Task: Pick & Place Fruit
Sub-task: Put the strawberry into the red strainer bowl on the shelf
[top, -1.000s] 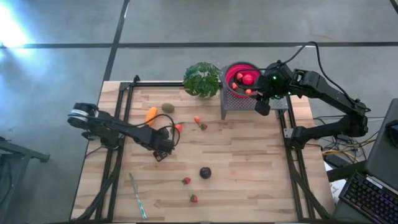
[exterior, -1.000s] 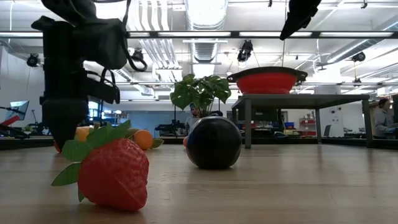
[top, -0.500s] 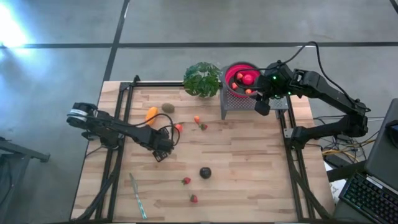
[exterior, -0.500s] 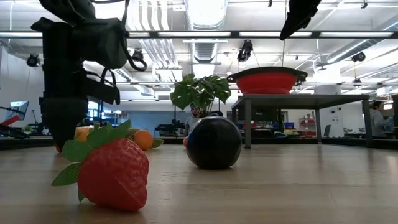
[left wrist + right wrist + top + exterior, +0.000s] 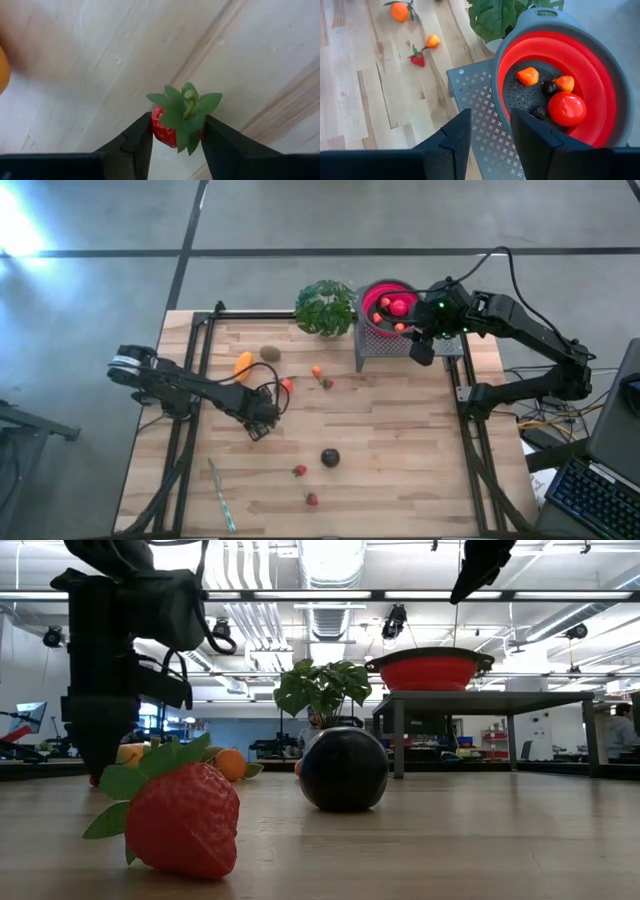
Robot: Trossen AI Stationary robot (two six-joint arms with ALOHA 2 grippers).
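Left gripper pinching a strawberry on the table.

The left fingers are pressing against both sides of the strawberry, its green leaves sticking up between them, at the table's left-centre. The right gripper is hovering over the grey perforated stand beside the red bowl, its fingers standing a little apart with nothing between them. The bowl is holding a red apple, three small orange pieces and two dark ones. On the table are lying an orange piece, a kiwi, a small orange fruit with a strawberry just beside it, a dark ball, and two more strawberries near the front edge. A leafy plant is standing next to the bowl.
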